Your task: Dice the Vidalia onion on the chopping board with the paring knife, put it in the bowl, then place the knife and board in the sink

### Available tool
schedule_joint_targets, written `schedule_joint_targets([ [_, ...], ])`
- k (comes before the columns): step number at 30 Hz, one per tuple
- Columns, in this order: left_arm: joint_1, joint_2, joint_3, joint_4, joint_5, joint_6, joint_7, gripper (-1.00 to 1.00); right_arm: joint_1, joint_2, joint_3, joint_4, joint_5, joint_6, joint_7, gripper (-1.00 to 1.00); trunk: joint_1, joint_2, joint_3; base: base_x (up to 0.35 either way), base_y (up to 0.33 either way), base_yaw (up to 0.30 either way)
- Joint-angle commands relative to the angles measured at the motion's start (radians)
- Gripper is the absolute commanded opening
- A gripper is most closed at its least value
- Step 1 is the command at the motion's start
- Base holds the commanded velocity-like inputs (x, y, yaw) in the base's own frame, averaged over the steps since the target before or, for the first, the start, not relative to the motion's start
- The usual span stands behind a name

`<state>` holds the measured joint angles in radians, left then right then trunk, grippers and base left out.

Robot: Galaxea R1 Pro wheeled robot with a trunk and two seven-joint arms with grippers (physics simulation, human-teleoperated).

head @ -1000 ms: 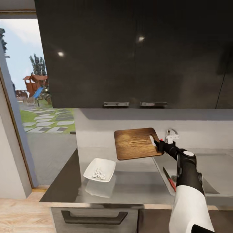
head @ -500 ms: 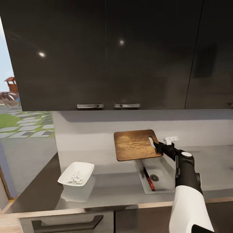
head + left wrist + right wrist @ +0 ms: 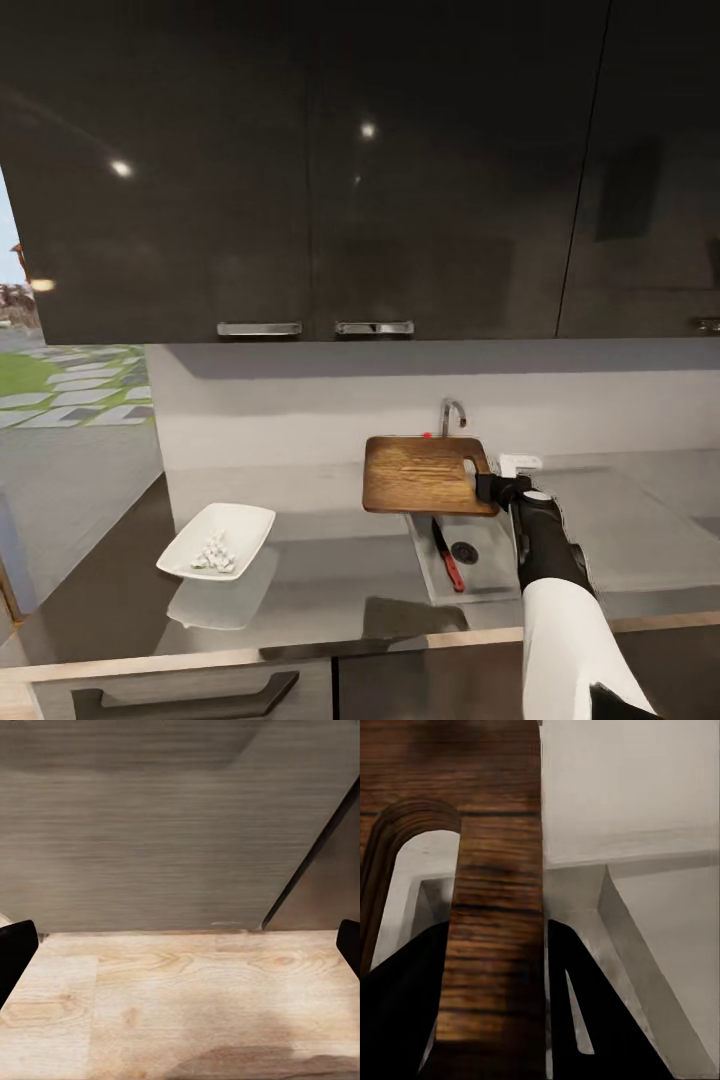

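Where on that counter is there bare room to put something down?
Free: the countertop between the bowl and the sink, and right of the sink. Crowded: the sink, with the paring knife inside and the chopping board held above it.

Glossy grey countertop [image 3: 330,590] bearing white bowl [image 3: 216,539], inset sink [image 3: 492,572]

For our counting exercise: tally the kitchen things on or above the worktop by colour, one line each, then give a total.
White: 1, the bowl
Brown: 1, the chopping board
Red-handled: 1, the paring knife
Steel: 2, the sink and the tap
Total: 5
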<state>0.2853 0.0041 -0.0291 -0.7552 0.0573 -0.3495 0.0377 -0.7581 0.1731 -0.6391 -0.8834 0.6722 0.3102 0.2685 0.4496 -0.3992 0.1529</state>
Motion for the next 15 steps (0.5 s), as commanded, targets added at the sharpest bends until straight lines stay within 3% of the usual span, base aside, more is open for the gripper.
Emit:
schedule_joint_targets([
  [1,0.001,0.001,-0.003,-0.001,0.006,-0.002,0.004,1.00,-0.001,0.001,-0.005,0.007,0.007,0.000,0.004,-1.00,0.000,-0.001,0.000,0.000,0.000,0.000],
  [8,0.000,0.001,-0.003,-0.001,0.006,-0.002,0.004,1.00,-0.001,0.001,-0.005,0.033,0.007,0.001,-0.017,-1.00,0.000,-0.001,0.000,0.000,0.000,0.000],
  [12,0.000,0.001,-0.003,-0.001,0.006,-0.002,0.004,1.00,-0.001,0.001,-0.011,0.037,0.002,0.003,-0.092,-1.00,0.000,-0.001,0.000,0.000,0.000,0.000],
  [15,0.000,0.001,-0.003,-0.001,0.007,-0.002,0.004,1.00,-0.001,0.001,-0.015,0.066,-0.021,0.004,-0.192,-1.00,0.000,-0.001,0.000,0.000,0.000,0.000],
])
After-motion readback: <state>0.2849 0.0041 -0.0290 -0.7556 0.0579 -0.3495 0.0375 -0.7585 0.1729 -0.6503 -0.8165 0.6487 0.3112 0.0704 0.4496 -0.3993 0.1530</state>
